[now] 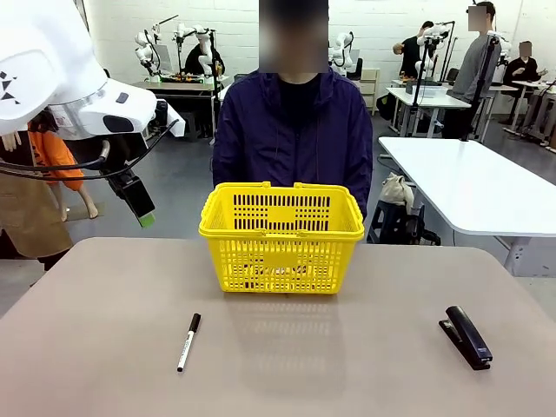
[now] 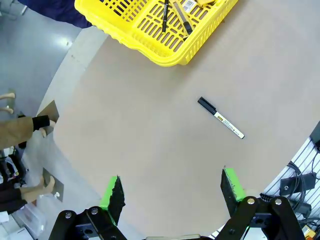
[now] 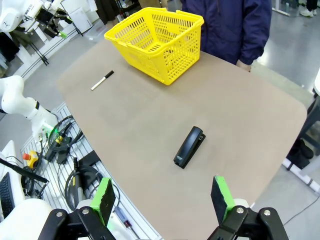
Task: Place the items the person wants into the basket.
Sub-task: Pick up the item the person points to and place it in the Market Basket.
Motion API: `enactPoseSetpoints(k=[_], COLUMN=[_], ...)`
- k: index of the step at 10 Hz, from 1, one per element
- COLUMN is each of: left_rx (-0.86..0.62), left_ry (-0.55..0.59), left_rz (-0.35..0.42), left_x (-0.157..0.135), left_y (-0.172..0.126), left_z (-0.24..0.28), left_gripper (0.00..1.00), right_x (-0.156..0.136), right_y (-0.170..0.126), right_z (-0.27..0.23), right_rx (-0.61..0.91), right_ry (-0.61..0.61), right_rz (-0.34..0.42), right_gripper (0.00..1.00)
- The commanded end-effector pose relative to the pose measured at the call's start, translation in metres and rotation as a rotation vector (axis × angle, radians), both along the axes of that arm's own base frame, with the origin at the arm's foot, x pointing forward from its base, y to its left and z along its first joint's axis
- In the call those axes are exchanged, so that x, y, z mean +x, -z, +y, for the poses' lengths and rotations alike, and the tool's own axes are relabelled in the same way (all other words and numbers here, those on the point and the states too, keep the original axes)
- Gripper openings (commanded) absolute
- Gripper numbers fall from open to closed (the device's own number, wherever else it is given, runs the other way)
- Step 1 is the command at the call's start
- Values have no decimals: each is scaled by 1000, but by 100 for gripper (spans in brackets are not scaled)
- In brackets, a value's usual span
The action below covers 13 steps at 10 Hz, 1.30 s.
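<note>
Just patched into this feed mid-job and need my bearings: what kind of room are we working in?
Most likely a robotics lab or data-collection hall. Behind the person stand other tables with white robot arms, a long white worktable sits to the side, and the floor is bare grey.

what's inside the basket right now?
In the left wrist view the yellow basket holds a thin black pen, a yellow-and-black utility knife and part of another yellow item at the frame edge. The rest of its floor is cut off; from the front, the mesh obscures the contents.

left gripper raised, jaws wide apart, right gripper likewise, jaws wide
</note>
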<state>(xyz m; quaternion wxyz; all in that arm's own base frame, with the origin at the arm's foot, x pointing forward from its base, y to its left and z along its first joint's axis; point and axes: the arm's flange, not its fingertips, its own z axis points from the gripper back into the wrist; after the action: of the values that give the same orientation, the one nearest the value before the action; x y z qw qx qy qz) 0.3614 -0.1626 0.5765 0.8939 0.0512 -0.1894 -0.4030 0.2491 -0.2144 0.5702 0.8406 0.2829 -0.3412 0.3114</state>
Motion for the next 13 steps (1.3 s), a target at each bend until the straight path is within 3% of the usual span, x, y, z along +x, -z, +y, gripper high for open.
enactPoseSetpoints(k=[1, 2, 5, 8, 11, 13], left_rx=[3, 0, -302, -559, -644, -704], left_ry=[-3, 0, 243, 393, 358, 342], left_rz=[3, 0, 61, 15, -40, -91], left_x=[-2, 0, -32, -35, -22, -30], left_y=[0, 0, -34, -32, -9, 2], left_z=[2, 0, 117, 231, 298, 325], left_gripper=[100, 100, 100, 100, 100, 100], right_x=[2, 2, 2, 2, 2, 2], right_y=[-1, -1, -1, -1, -1, -1], right_z=[0, 0, 0, 0, 0, 0], right_rx=[33, 33, 33, 33, 33, 33], right_ry=[-11, -11, -11, -11, -11, -11], right_rz=[-27, -27, -27, -27, -27, -27], right_gripper=[100, 100, 100, 100, 100, 100])
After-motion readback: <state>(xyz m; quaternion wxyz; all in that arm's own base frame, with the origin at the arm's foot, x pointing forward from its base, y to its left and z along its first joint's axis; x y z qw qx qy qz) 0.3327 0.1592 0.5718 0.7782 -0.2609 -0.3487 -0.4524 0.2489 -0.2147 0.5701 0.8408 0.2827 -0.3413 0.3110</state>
